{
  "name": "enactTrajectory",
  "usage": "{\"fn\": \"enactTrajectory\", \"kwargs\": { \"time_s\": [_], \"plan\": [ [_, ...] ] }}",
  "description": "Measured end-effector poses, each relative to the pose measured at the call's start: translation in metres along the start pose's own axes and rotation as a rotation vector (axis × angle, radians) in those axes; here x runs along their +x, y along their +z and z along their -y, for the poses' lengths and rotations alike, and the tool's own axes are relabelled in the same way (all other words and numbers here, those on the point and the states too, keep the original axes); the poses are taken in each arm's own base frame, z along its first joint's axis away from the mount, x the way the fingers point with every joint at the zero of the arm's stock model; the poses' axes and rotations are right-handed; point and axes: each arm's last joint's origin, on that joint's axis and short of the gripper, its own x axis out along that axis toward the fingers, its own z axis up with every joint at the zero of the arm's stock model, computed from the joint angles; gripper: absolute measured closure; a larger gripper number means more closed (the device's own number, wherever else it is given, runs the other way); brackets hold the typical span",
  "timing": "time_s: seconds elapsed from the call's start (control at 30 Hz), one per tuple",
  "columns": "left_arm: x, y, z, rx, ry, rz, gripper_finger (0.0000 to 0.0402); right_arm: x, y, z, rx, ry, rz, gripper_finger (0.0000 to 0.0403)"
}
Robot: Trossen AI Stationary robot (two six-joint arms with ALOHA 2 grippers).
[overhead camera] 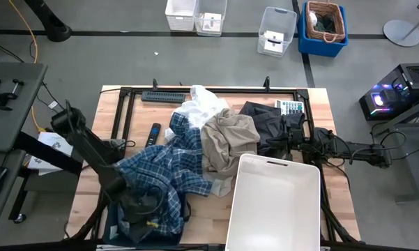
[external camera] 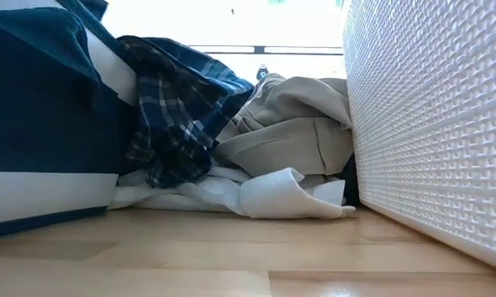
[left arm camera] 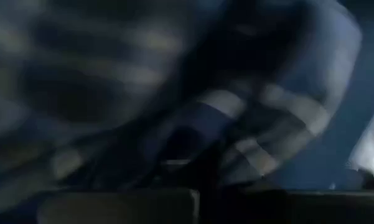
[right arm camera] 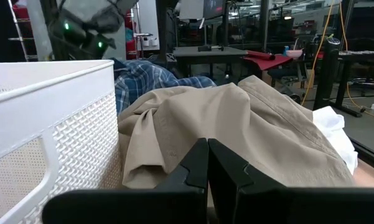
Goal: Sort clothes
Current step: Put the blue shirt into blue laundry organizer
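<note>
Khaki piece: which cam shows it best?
Right wrist view: the khaki piece fills the frame, folds clear, beside the white bin. High view shows it whole but small; low view shows one side; left wrist view shows none.

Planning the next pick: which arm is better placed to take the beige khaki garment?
Right. The right gripper, fingers shut and empty, points straight at the beige khaki garment beside the white plastic bin. The left gripper is buried in the blue-and-white plaid shirt.
</note>
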Motion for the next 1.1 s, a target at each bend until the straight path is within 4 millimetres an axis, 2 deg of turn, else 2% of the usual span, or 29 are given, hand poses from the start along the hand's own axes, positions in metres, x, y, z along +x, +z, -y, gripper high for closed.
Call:
{"fn": "enactTrajectory", "kwargs": {
  "time_s": [0.1,0.27,0.53,0.73,0.83,0.9,1.03,1.1],
  "plan": [
    [0.009,0.003,-0.003,-0.048,-0.002,0.004,0.0387,0.0,0.0,0.0,0.0,0.0,0.0,0.0402],
    [0.005,0.013,0.016,-0.05,-0.119,0.034,0.0343,0.0,0.0,0.0,0.0,0.0,-0.001,0.0402],
    [-0.027,0.037,0.055,0.074,-0.265,0.122,0.0232,0.0,0.0,0.0,0.0,0.0,0.0,0.0402],
    [-0.066,0.064,0.067,0.144,-0.383,0.075,0.0157,0.0,0.0,0.0,0.0,0.0,-0.001,0.0402],
    [-0.08,0.07,0.055,0.08,-0.305,-0.016,0.014,0.0,0.0,0.0,0.0,0.0,0.0,0.0402],
    [-0.088,0.069,0.04,0.056,-0.172,-0.033,0.0137,0.0,0.0,0.0,0.0,0.0,-0.001,0.0402],
    [-0.108,0.065,0.012,0.083,0.16,0.014,0.0138,0.0,0.0,0.0,0.0,0.0,-0.004,0.0402],
    [-0.123,0.067,0.012,0.133,0.236,0.063,0.0139,0.0,0.0,0.0,0.0,0.0,-0.004,0.0402]
  ]
}}
